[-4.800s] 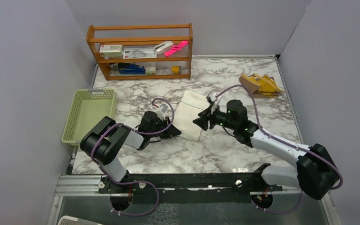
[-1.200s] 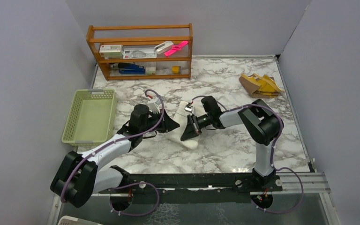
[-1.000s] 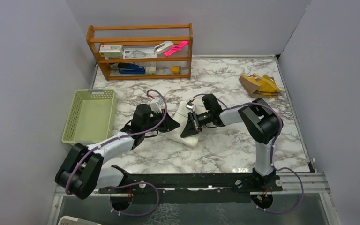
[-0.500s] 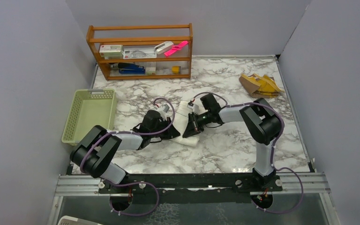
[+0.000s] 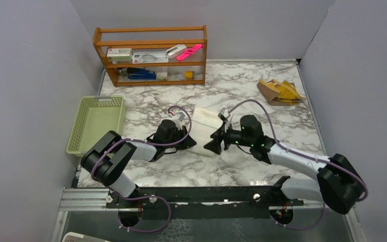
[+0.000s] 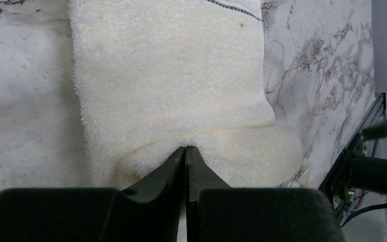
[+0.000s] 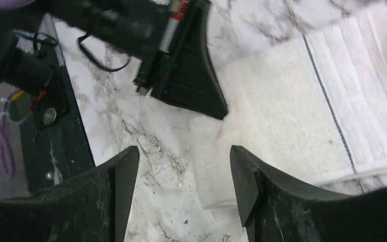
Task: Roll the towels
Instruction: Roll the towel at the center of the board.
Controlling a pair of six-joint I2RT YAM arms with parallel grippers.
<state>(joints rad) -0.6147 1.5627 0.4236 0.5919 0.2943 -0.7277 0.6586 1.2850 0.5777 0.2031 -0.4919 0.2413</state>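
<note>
Currently your left gripper (image 6: 186, 149) is clenched, jaws pressed flat together, tips nosing into the white towel's (image 6: 171, 75) rolled near edge — whether any cloth is pinched between them you cannot tell. Your right gripper (image 7: 181, 156) is released, fingers spread wide above the towel's end. Only the wrist views show that partial roll; the top view too shows a thin dark stripe. Only the top view shows the yellow towel (image 5: 279, 91) — well apart at two o'clock — and the basket (image 5: 95, 126) at nine.
</note>
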